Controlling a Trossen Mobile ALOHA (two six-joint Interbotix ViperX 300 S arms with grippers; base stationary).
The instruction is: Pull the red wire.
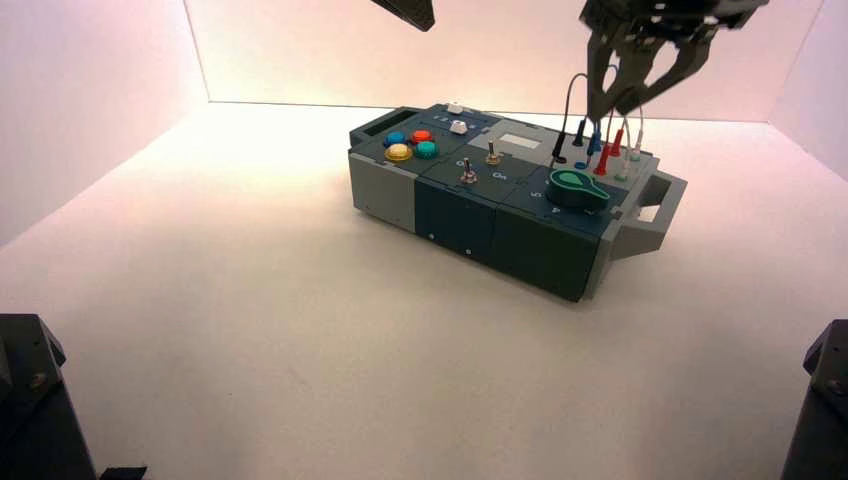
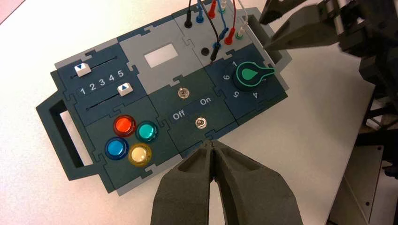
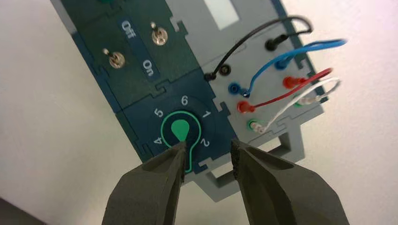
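The red wire (image 3: 244,107) loops between two red plugs in the grey socket panel at the box's right end, also seen from above (image 1: 603,158) and in the left wrist view (image 2: 230,36). My right gripper (image 3: 207,145) hangs open above that end, its fingers apart over the green knob (image 3: 180,131) and the box's handle, short of the red wire and touching nothing. In the high view the right gripper (image 1: 615,102) hovers just over the plugs. My left gripper (image 2: 212,143) is shut and empty, held high over the box's front edge near the toggle switches.
On the box (image 1: 450,215), black (image 3: 270,44), blue (image 3: 281,63) and white (image 3: 256,125) wires stand close beside the red one, the black and blue each plugged in at only one end. Two toggle switches (image 2: 201,123), several coloured buttons (image 2: 124,125) and two sliders (image 2: 124,89) fill the rest of the top.
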